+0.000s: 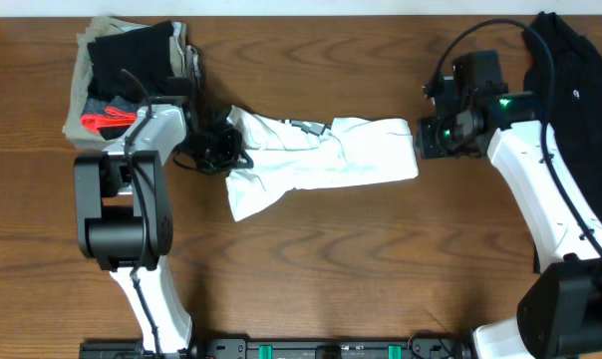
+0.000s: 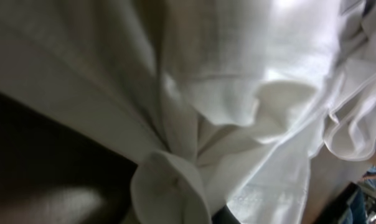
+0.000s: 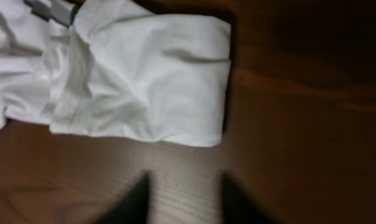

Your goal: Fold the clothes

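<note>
T-shirt cloth, white and gathered into a long crumpled band, lies across the middle of the counter (image 1: 331, 269) in the overhead view. This white T-shirt (image 1: 321, 155) runs from left to right between the two arms, and a loose flap trails toward the near edge at its left end. A grey label (image 1: 306, 127) shows on its upper edge, near the middle. Its right end is a neat folded edge that lies flat on the wood.

The left tool (image 1: 216, 148) sits at the shirt's left end, closed on the cloth. Its wrist camera is filled with white fabric (image 2: 238, 93) that is drawn into tight folds converging on one pinched spot low in the picture.

The right tool (image 1: 428, 138) hovers just beside the shirt's right end, apart from it. In its wrist view the two dark fingers (image 3: 135, 199) stand apart with bare wood between them, so the tool (image 3: 185, 186) is open and holds nothing. The folded end of the shirt (image 3: 144, 81) lies just ahead of them.

A black shirt (image 1: 570, 70) lies heaped at the far right corner, behind the right arm. A stack of folded garments (image 1: 132, 60), with a black one on top, sits at the far left corner beside the left arm.
</note>
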